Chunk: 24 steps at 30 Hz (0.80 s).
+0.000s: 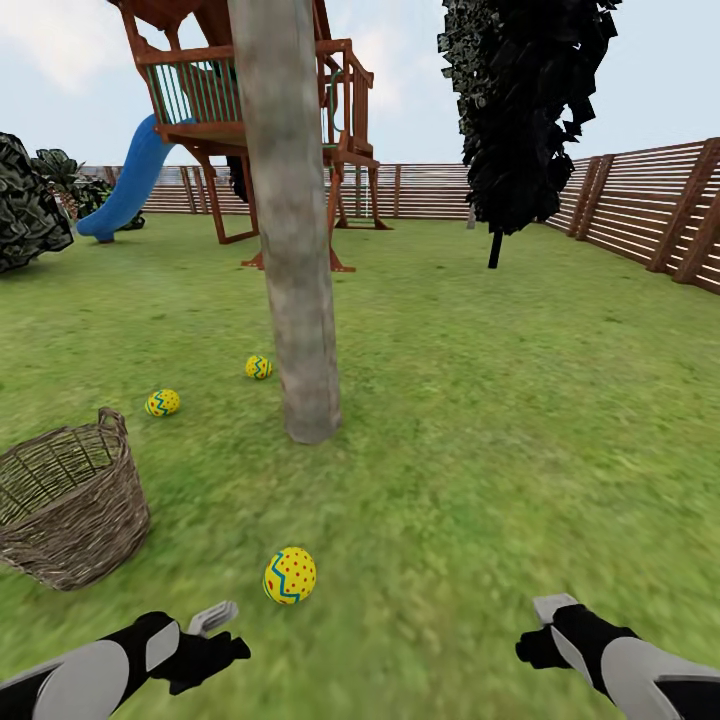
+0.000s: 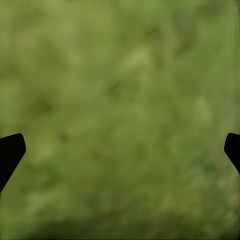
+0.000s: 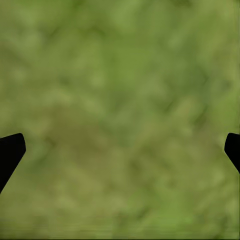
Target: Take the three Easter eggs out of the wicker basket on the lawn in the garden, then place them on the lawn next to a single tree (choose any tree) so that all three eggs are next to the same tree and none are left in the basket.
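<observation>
Beside the tree (image 1: 298, 300), three eggs lie out; nearest egg (image 1: 290, 575) sits farthest. Both grippers wide open, empty; nudging closer advisable.

- The head view is bright and evenly lit, like flat daylight under a pale, hazy sky (image 1: 60, 40); no single light source can be made out.
- Cast shadows are almost missing: the trunk (image 1: 292, 230) and the near egg (image 1: 290, 575) sit on the lawn (image 1: 480, 400) with barely any darkening beneath.
- The dark conical tree (image 1: 525, 110) renders near black, its detail lost.
- Grass texture smears into soft blotches toward the lower edge.
- The fence (image 1: 650, 210) lines splay outward, a wide-angle stretch.
- Both wrist views show heavily blurred green grass, with fingertips (image 2: 10, 152) (image 3: 10, 152) as flat black shapes.
</observation>
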Available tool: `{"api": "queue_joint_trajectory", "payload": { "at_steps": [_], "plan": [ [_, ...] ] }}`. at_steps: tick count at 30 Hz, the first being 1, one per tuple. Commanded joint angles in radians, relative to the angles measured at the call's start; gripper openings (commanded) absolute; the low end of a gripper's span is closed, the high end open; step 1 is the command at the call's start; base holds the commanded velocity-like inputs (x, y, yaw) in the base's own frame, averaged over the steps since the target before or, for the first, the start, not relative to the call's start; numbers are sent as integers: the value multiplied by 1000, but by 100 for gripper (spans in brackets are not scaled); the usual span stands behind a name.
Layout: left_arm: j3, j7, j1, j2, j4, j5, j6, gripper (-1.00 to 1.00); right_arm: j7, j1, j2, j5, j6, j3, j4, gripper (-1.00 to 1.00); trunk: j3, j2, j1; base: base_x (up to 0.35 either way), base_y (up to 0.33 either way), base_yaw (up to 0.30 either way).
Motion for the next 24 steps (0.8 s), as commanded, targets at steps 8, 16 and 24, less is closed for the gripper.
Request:
{"api": "queue_joint_trajectory", "payload": {
  "at_steps": [8,16,24],
  "plan": [
    [5,-1,0,0,2,-5,-4,100,6,0,0,9,2,3,-1,100,-1,0,0,0,0,0],
    [4,-1,1,0,2,-5,-4,100,5,0,2,8,3,4,-1,100,-1,0,0,0,0,0],
    [4,-1,1,-3,2,-5,-4,100,4,0,3,8,3,4,-1,100,7,0,-1,0,0,0]
  ]
}}
